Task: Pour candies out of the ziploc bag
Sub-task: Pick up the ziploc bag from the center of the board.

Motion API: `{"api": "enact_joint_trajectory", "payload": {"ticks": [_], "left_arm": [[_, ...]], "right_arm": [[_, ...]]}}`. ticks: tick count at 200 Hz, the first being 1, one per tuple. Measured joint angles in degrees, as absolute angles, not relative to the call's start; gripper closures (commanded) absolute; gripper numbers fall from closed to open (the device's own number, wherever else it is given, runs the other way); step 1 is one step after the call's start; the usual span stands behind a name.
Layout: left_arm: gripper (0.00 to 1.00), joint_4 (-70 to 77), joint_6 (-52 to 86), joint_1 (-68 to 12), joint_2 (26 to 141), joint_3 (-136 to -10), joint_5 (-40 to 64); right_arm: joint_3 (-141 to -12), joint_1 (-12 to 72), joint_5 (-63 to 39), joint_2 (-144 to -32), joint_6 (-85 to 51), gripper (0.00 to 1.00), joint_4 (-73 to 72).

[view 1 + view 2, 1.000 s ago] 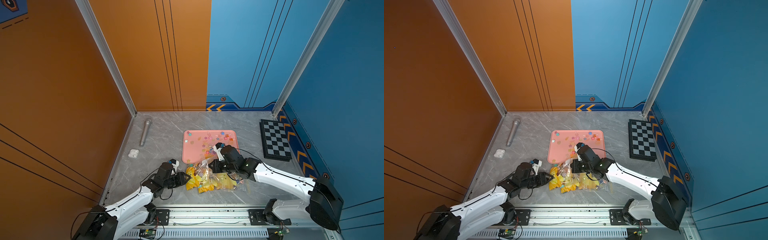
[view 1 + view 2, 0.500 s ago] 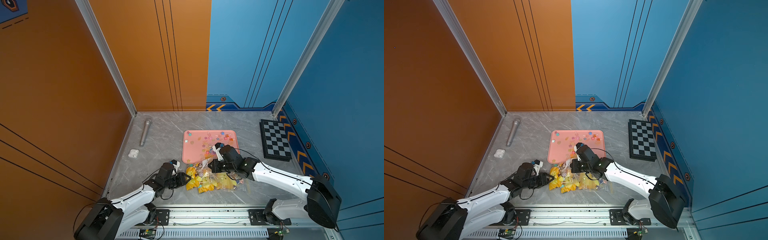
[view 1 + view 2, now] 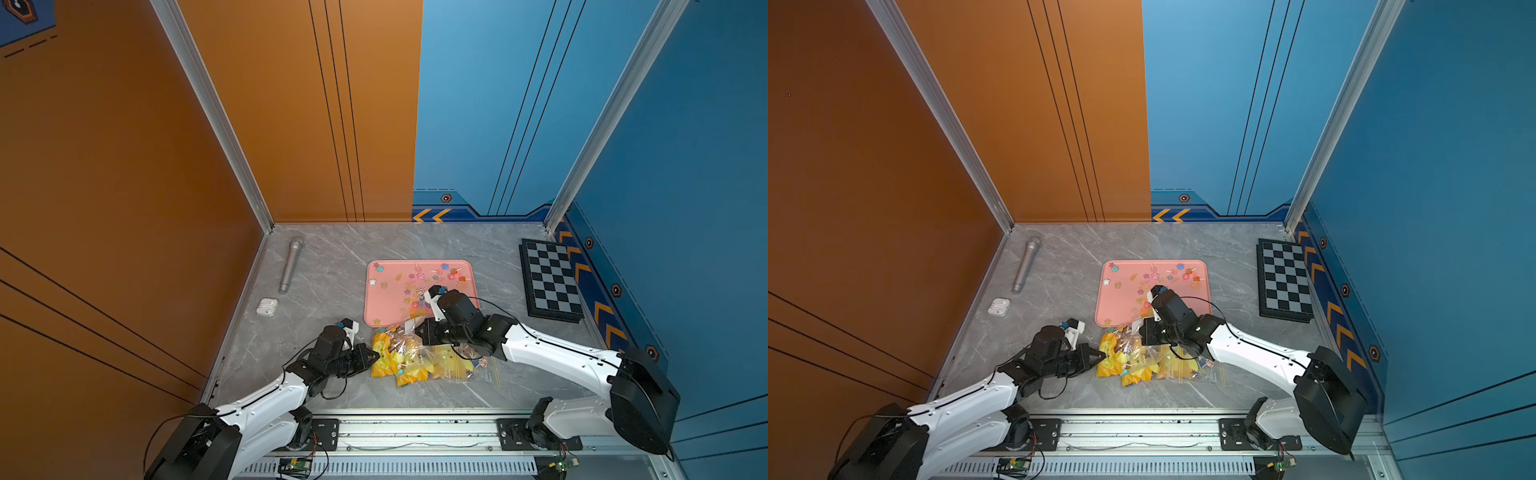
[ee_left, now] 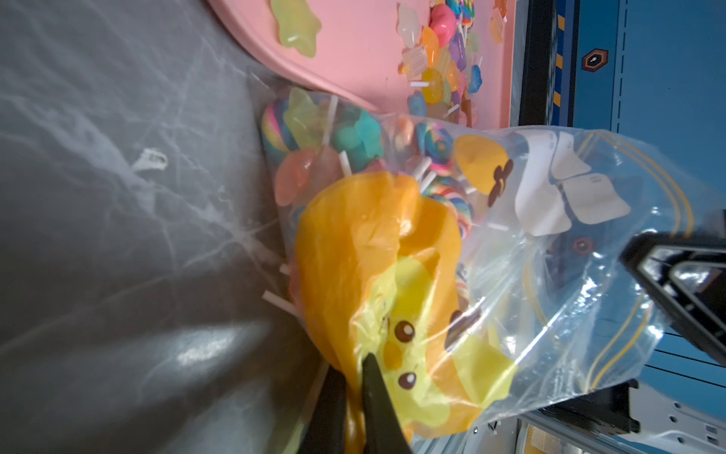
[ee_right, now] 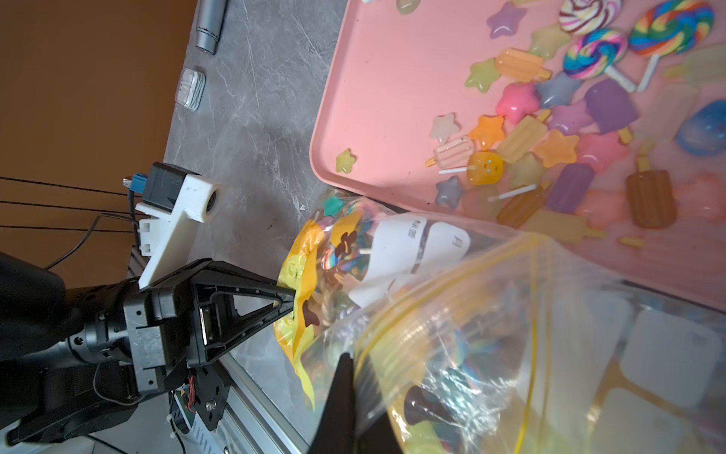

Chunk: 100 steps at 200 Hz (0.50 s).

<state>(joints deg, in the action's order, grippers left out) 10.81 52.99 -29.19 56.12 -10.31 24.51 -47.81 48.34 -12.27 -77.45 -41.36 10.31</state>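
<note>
The ziploc bag (image 3: pixel 419 361), clear with a yellow and orange print, lies on the table just in front of the pink tray (image 3: pixel 382 299). Many candies (image 3: pixel 428 282) are scattered on the tray, and more candies (image 4: pixel 334 137) show through the bag. My left gripper (image 3: pixel 376 355) is shut on the bag's printed left end (image 4: pixel 393 275), as the left wrist view shows with the plastic pinched between the fingers. My right gripper (image 3: pixel 417 330) is shut on the bag's rim by the yellow zip line (image 5: pixel 451 314), near the tray's front edge.
A silver microphone (image 3: pixel 291 264) and a white earbud case (image 3: pixel 267 306) lie at the left side. A folded chessboard (image 3: pixel 550 280) sits at the right wall. The metal rail (image 3: pixel 415 428) runs along the table's front edge.
My left gripper has closed on the bag's left end; its jaws stood apart before. The right gripper keeps its hold and has barely moved.
</note>
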Motion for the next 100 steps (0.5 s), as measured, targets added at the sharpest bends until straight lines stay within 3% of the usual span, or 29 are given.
{"api": "enact_joint_trajectory", "payload": {"ticks": [100], "left_arm": [[1.0, 6.52, 53.87, -29.19, 50.41, -12.6, 24.53]], "right_arm": [[-50.0, 48.4, -12.43, -74.78, -41.34, 1.0, 10.98]]}}
